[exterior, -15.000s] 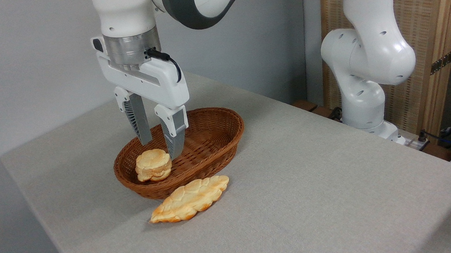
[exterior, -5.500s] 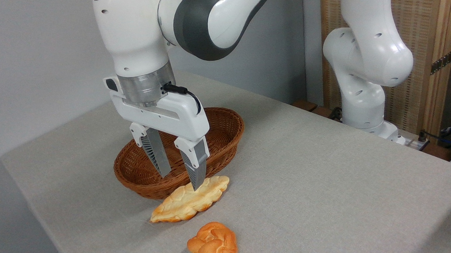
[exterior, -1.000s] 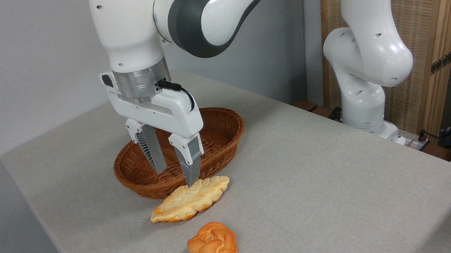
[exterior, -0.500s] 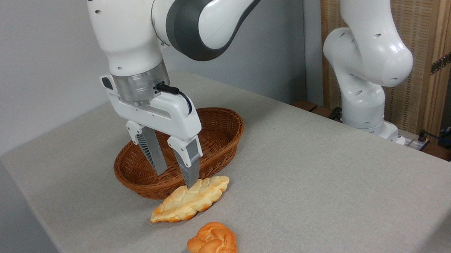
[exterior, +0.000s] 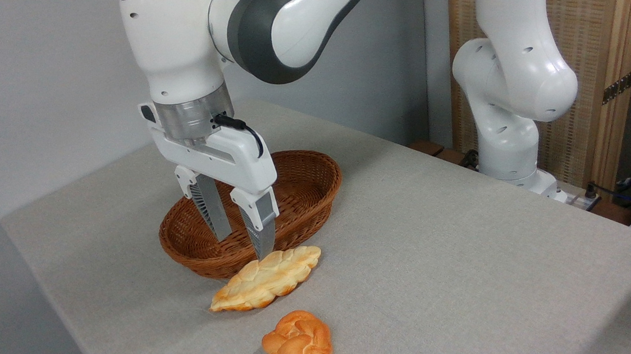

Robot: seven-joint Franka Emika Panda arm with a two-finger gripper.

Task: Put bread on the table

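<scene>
The bread [exterior: 298,345] lies on the table [exterior: 440,257] near a braided loaf [exterior: 266,278], while the gripper [exterior: 242,244] hangs released and empty over the basket [exterior: 311,191].

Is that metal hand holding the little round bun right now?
No, the hand is open and empty above the basket, while the bun lies on the table.

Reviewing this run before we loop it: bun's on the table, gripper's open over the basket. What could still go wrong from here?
1. The bread lies close to the table front edge; a nudge could roll it off.
2. The gripper hangs open, one of its fingers close over the braided loaf; a low move could drag it.
3. It could also catch the basket rim.
</scene>
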